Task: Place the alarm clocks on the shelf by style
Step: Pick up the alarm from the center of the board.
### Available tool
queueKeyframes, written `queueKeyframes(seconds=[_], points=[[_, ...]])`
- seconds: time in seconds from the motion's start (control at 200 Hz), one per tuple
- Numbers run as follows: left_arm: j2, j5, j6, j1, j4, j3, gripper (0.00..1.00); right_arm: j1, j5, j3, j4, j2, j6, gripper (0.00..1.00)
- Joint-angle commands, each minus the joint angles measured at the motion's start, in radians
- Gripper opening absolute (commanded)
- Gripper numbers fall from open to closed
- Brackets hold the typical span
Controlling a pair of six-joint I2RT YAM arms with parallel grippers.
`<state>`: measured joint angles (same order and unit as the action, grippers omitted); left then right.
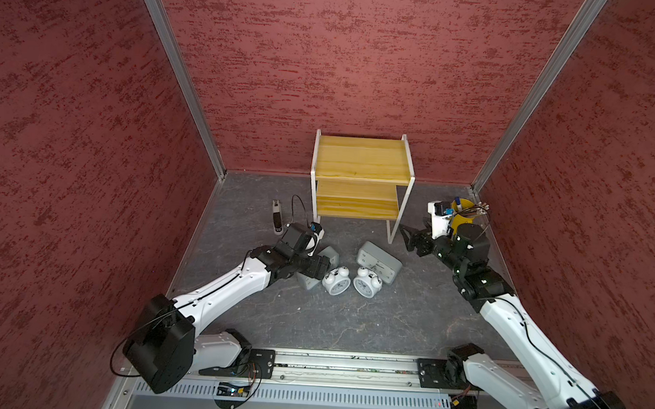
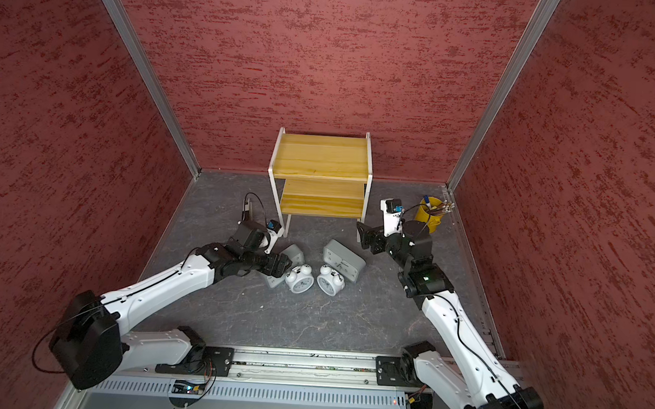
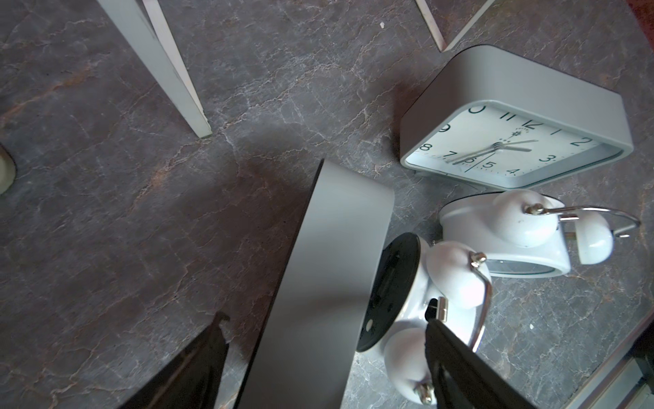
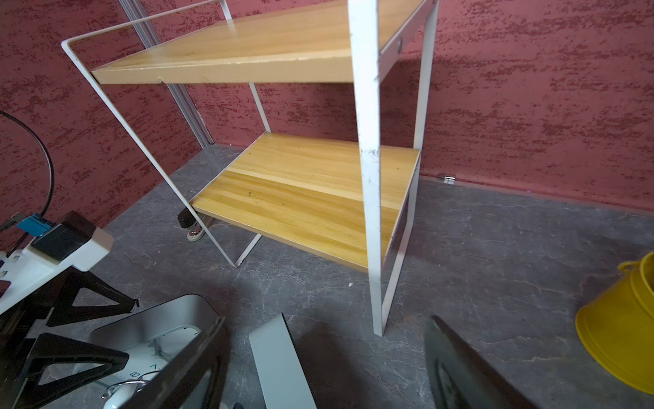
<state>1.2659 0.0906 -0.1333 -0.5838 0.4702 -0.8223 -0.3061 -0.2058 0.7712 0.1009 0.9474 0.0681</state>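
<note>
Shelf (image 1: 361, 159) position: rear of the dark marbled table (image 1: 331, 321), against the back wall, upright on its white frame. All four alarm clocks sit on the table in front of the shelf, in one tight cluster.

Clock positions:
- The right grey clock (image 1: 378, 262) lies nearest the shelf's front right leg, with its white face turned to the front.
- The left grey clock (image 3: 329, 283) is partly covered by the left arm in both top views, so only its ends show there.
- The left twin-bell clock (image 1: 336, 282) and the right twin-bell clock (image 1: 367, 283) sit side by side at the front of the cluster.
- Each twin-bell clock is just beside the grey clock on its own side. Contact between them cannot be confirmed.

Arm findings:
- The left gripper (image 3: 325, 318) is low over the left grey clock.
- Its fingers (image 3: 198, 364) are spread wide and straddle the clock's casing.
- A clear gap shows on one side. The opposite finger sits beside the left twin-bell clock. Nothing is clamped.
- The right gripper (image 4: 327, 318) hangs clear of the table near the shelf's front right leg, jaws wide apart and holding nothing.

Other items:
- A yellow pen cup (image 1: 461, 220) stands in the rear right corner, behind the right arm.
- A small elongated device (image 1: 277, 216) lies on the table left of the shelf.
</note>
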Motion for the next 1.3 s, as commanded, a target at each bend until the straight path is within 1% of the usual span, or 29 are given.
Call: queueKeyframes(seconds=[0.0, 0.135, 0.276, 0.471, 0.586, 0.676, 0.867, 0.917, 1.012, 1.067, 1.202, 1.298], points=[[0.015, -0.035, 0.031, -0.003, -0.013, 0.008, 0.89, -0.004, -0.004, -0.01, 0.0, -0.006, 0.002, 0.88], [0.024, -0.031, 0.032, -0.004, -0.007, 0.006, 0.86, -0.005, -0.004, -0.013, -0.003, -0.001, 0.004, 0.88], [0.033, -0.034, 0.034, -0.006, 0.005, 0.005, 0.85, -0.004, -0.001, -0.018, -0.007, 0.002, 0.006, 0.88], [0.044, -0.057, 0.038, -0.01, 0.021, 0.0, 0.78, -0.004, -0.003, -0.022, -0.01, 0.01, 0.006, 0.88], [0.05, -0.066, 0.039, -0.013, 0.026, -0.004, 0.67, -0.005, -0.003, -0.025, -0.01, 0.008, 0.006, 0.88], [0.054, -0.082, 0.042, -0.016, 0.031, -0.008, 0.64, -0.005, -0.002, -0.026, -0.009, 0.005, 0.003, 0.88], [0.035, -0.109, 0.05, -0.017, 0.05, -0.026, 0.42, -0.005, -0.009, -0.021, 0.002, -0.007, -0.002, 0.88], [0.024, -0.111, 0.056, -0.018, 0.058, -0.033, 0.33, -0.005, -0.011, -0.022, 0.002, -0.014, -0.002, 0.88], [-0.001, -0.12, 0.061, -0.019, 0.087, -0.055, 0.22, -0.005, -0.016, -0.021, 0.005, -0.028, -0.006, 0.88], [-0.014, -0.125, 0.064, -0.019, 0.108, -0.073, 0.2, -0.005, -0.027, -0.018, 0.008, -0.037, -0.011, 0.88], [-0.041, -0.133, 0.082, -0.016, 0.164, -0.124, 0.11, -0.005, -0.064, -0.014, 0.011, -0.05, -0.015, 0.88], [-0.053, -0.117, 0.1, -0.009, 0.219, -0.18, 0.1, -0.005, -0.144, -0.009, 0.01, -0.05, -0.033, 0.87]])
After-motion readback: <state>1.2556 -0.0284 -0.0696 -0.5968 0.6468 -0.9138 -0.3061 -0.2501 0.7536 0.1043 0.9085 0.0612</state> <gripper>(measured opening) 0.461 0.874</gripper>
